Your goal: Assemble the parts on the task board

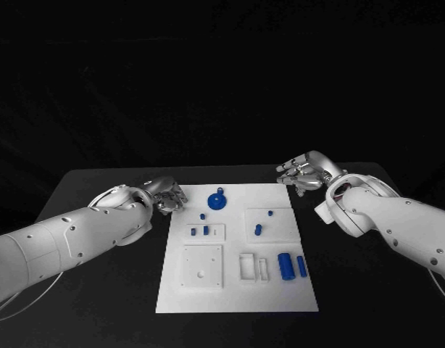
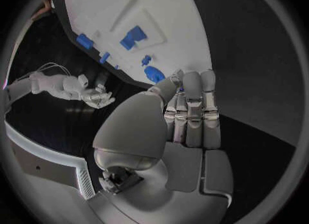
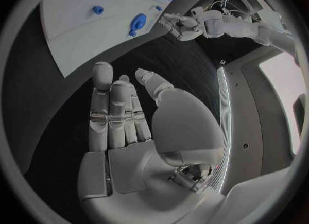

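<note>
The white task board (image 1: 238, 290) lies in the middle of the black table. Near its far edge sits a round blue part (image 1: 217, 200). Small blue pieces (image 1: 256, 230) stand in raised white blocks at mid-board, and two blue cylinders (image 1: 291, 266) lie at the near right. My left hand (image 1: 166, 193) is down at the board's far left corner; its fingers (image 2: 193, 110) are straight and hold nothing. My right hand (image 1: 306, 172) is beyond the far right corner, with fingers (image 3: 116, 110) extended and nothing in them. The board (image 3: 77, 38) and the round part (image 3: 137, 22) lie ahead of it.
A square white plate with holes (image 1: 203, 266) and a slotted white block (image 1: 251, 266) sit on the board's near half. Bare black table (image 1: 97, 188) lies to either side of the board, and its far edge runs just behind both hands.
</note>
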Available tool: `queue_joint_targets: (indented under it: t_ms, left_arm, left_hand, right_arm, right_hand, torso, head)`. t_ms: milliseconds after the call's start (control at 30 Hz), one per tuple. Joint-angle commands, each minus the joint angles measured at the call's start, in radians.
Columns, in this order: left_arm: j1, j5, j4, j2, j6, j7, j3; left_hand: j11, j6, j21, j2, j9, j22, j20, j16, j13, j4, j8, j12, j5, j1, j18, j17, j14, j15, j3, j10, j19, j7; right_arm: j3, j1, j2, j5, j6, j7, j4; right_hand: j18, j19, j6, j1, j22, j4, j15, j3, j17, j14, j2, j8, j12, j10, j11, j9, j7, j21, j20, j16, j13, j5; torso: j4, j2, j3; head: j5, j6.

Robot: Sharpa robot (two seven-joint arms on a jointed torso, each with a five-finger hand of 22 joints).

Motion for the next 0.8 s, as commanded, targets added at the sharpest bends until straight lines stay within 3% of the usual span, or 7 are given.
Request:
queue_joint_targets:
  t_ms: [33, 233, 367, 533, 667, 733, 800]
  left_arm:
    - [0.01, 0.282, 0.007, -0.02, -0.093, 0.082, 0.009]
    - [0.023, 0.581, 0.054, -0.074, -0.02, 0.116, 0.029]
    - [0.029, 0.702, 0.101, -0.109, 0.023, 0.147, 0.037]
    - [0.031, 0.783, 0.153, -0.14, 0.036, 0.185, 0.04]
    - [0.032, 0.815, 0.187, -0.156, 0.011, 0.193, 0.041]
    - [0.032, 0.823, 0.197, -0.159, 0.003, 0.196, 0.041]
    - [0.033, 0.828, 0.205, -0.161, -0.005, 0.2, 0.041]
  left_hand:
    - [0.0, 0.007, -0.02, -0.006, 0.0, 0.01, 0.0, -0.039, 0.0, 0.014, 0.002, -0.002, -0.004, -0.012, -0.004, -0.014, -0.002, 0.001, -0.003, -0.004, -0.011, 0.0]
    - [0.006, -0.01, -0.2, 0.003, 0.0, -0.114, 0.034, -0.331, 0.0, 0.064, 0.003, -0.001, -0.007, -0.051, -0.047, -0.127, -0.116, 0.033, -0.034, 0.005, -0.128, 0.006]
    - [0.029, -0.025, -0.334, 0.003, -0.001, -0.254, 0.074, -0.591, -0.001, 0.084, 0.001, -0.002, -0.004, -0.056, -0.067, -0.216, -0.15, 0.079, -0.073, -0.055, -0.178, 0.011]
    - [0.041, -0.031, -0.333, 0.003, -0.001, -0.445, 0.111, -0.83, -0.001, 0.095, 0.003, -0.002, -0.001, -0.051, -0.069, -0.225, -0.102, 0.106, -0.095, -0.09, -0.233, 0.01]
    - [0.042, -0.026, -0.331, 0.008, 0.0, -0.625, 0.118, -0.984, -0.001, 0.101, 0.004, -0.002, -0.003, -0.048, -0.073, -0.219, -0.063, 0.119, -0.111, -0.084, -0.219, 0.011]
    - [0.044, -0.021, -0.331, 0.011, -0.001, -0.676, 0.134, -0.994, -0.001, 0.102, 0.004, -0.003, 0.001, -0.048, -0.07, -0.224, -0.112, 0.135, -0.107, -0.079, -0.239, 0.01]
    - [0.044, -0.02, -0.329, 0.01, -0.001, -0.731, 0.139, -0.997, -0.001, 0.102, 0.004, -0.003, 0.0, -0.049, -0.063, -0.224, -0.114, 0.138, -0.108, -0.081, -0.225, 0.01]
  right_arm:
    - [0.0, 0.0, 0.0, -0.162, 0.113, -0.014, 0.003]
    - [-0.001, 0.0, 0.007, -0.347, 0.176, -0.08, 0.008]
    - [-0.007, 0.0, 0.015, -0.466, 0.214, -0.143, 0.016]
    - [-0.02, 0.0, 0.028, -0.553, 0.232, -0.191, 0.02]
    - [-0.037, 0.0, 0.039, -0.607, 0.231, -0.219, 0.022]
    - [-0.047, 0.0, 0.044, -0.634, 0.234, -0.233, 0.024]
    - [-0.055, 0.0, 0.05, -0.653, 0.248, -0.247, 0.024]
  right_hand:
    - [0.016, 0.033, 0.019, -0.005, 0.003, -0.024, 0.011, 0.013, -0.002, 0.0, 0.012, 0.0, -0.066, -0.009, 0.016, 0.001, -0.002, -0.002, 0.012, 0.006, -0.002, -0.012]
    - [0.026, 0.035, 0.023, -0.023, 0.01, -0.04, 0.021, 0.045, -0.007, 0.001, 0.002, 0.001, -0.093, -0.047, 0.031, 0.001, 0.0, 0.0, 0.024, 0.013, -0.004, -0.028]
    - [0.031, 0.036, 0.024, -0.035, 0.007, -0.029, 0.031, 0.049, -0.015, 0.004, -0.014, 0.001, -0.093, -0.07, 0.036, 0.001, -0.003, -0.006, 0.035, 0.016, -0.005, -0.066]
    - [0.032, 0.035, 0.031, -0.031, 0.0, -0.012, 0.035, 0.053, -0.025, 0.004, -0.027, 0.0, -0.093, -0.074, 0.035, 0.001, -0.007, -0.017, 0.041, 0.018, -0.005, -0.108]
    - [0.022, 0.037, 0.047, -0.027, -0.004, 0.004, 0.026, 0.067, -0.037, 0.009, -0.032, 0.001, -0.095, -0.069, 0.023, 0.001, -0.022, -0.02, 0.035, 0.019, -0.005, -0.123]
    - [0.018, 0.037, 0.055, -0.023, -0.005, 0.007, 0.025, 0.082, -0.041, 0.011, -0.032, 0.001, -0.095, -0.065, 0.019, 0.001, -0.027, -0.021, 0.034, 0.019, -0.005, -0.15]
    - [0.007, 0.038, 0.061, -0.027, -0.011, 0.022, 0.023, 0.122, -0.053, 0.015, -0.054, 0.0, -0.096, -0.062, 0.015, 0.001, -0.031, -0.022, 0.03, 0.019, -0.006, -0.16]
  torso:
    - [0.0015, -0.001, -0.0011]
    - [0.0023, -0.002, -0.0029]
    - [0.0046, -0.002, -0.0038]
    - [0.0075, -0.003, -0.0058]
    - [0.0049, -0.002, -0.0048]
    - [0.0052, -0.002, -0.0046]
    - [0.0054, -0.002, -0.0041]
  head:
    - [-0.006, 0.002]
    - [-0.008, 0.004]
    - [-0.011, 0.006]
    - [-0.016, 0.008]
    - [-0.013, 0.008]
    - [-0.014, 0.006]
    - [-0.014, 0.007]
